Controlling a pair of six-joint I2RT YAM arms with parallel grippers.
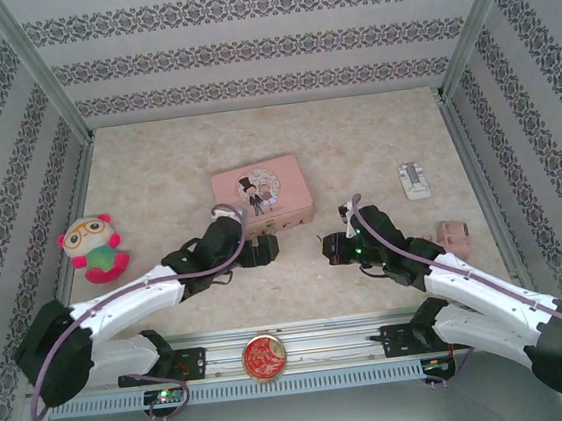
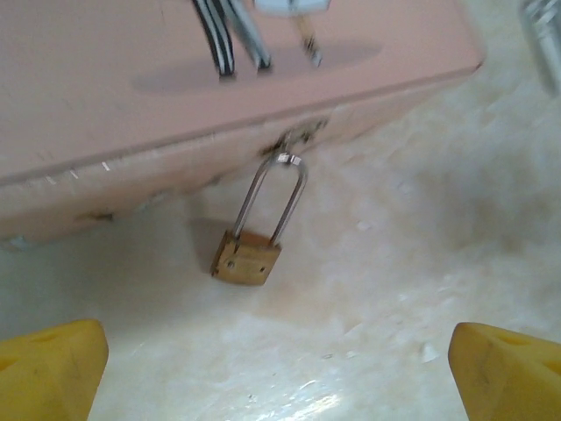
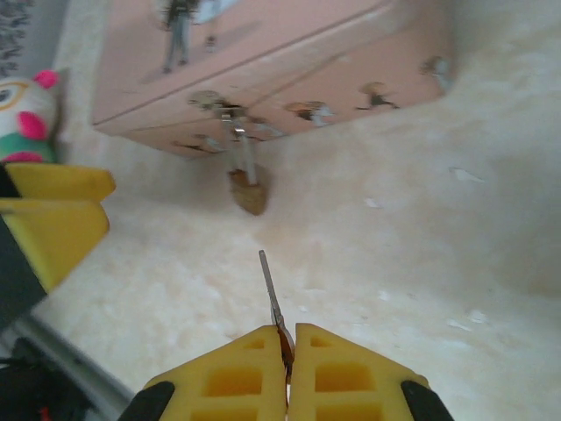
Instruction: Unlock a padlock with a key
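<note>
Padlock (image 2: 247, 260): shackle closed through the front latch of pink tin box (image 2: 175, 88); key (image 3: 272, 294) pinched in right gripper (image 3: 287, 338), aimed at it, not yet inserted; left gripper (image 2: 279, 355) spread wide just before it; unlocking judged outstanding

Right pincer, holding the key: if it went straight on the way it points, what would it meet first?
Most likely the padlock hanging off the pink tin: the key in the right pincer aims at its brass body. Depth is hard to judge.
</note>
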